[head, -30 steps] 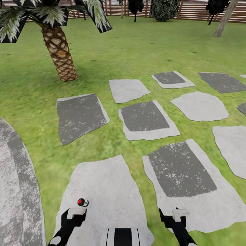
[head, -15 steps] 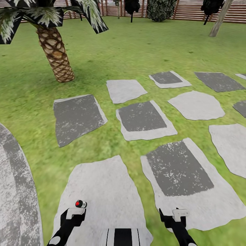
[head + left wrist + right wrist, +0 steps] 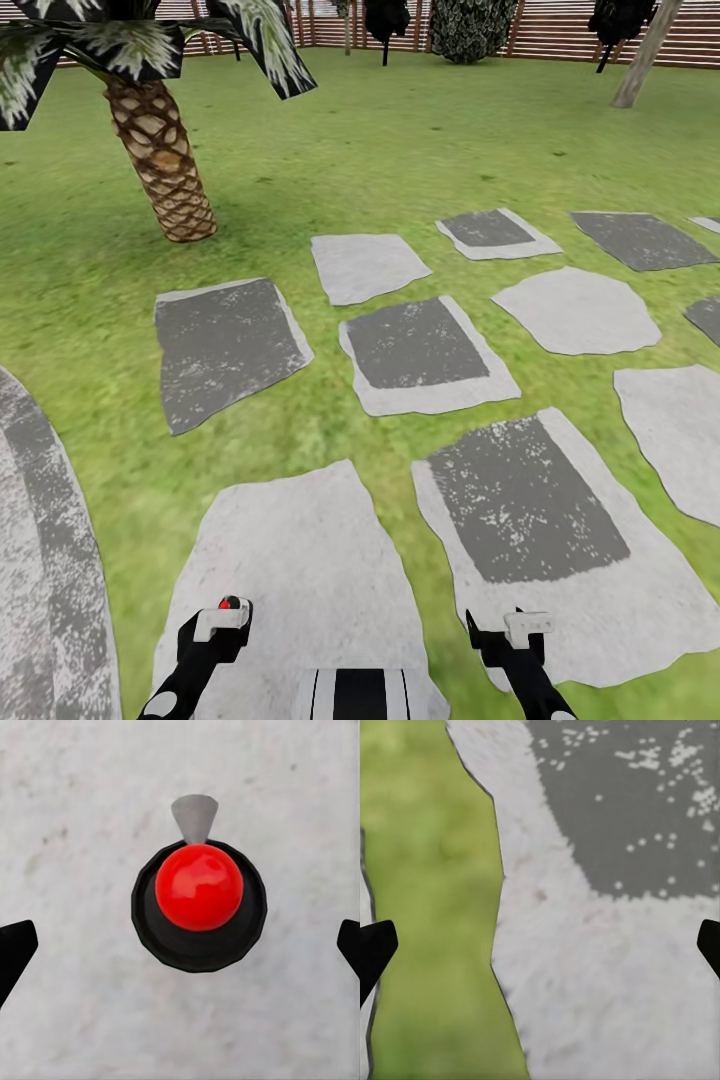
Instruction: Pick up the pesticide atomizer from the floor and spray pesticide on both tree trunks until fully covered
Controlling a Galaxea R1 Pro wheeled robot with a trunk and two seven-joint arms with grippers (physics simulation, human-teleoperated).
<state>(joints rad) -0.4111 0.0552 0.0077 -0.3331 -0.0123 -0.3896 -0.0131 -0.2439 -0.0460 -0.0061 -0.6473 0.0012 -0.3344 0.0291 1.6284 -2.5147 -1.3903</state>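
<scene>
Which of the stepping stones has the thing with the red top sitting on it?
The pale, all-light stone nearest the robot, right under the left gripper. The red-topped atomizer sits on it; its neighbour has a dark grey middle and nothing on it.

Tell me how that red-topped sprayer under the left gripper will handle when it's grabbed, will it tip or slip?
The atomizer shows from above as a round black body with a glossy red cap, so smooth curved sides may slip between the open left gripper fingers. It stands upright on a flat pale stone slab, so an off-centre nudge could probably tip it and let it roll. It looks rigid.
</scene>
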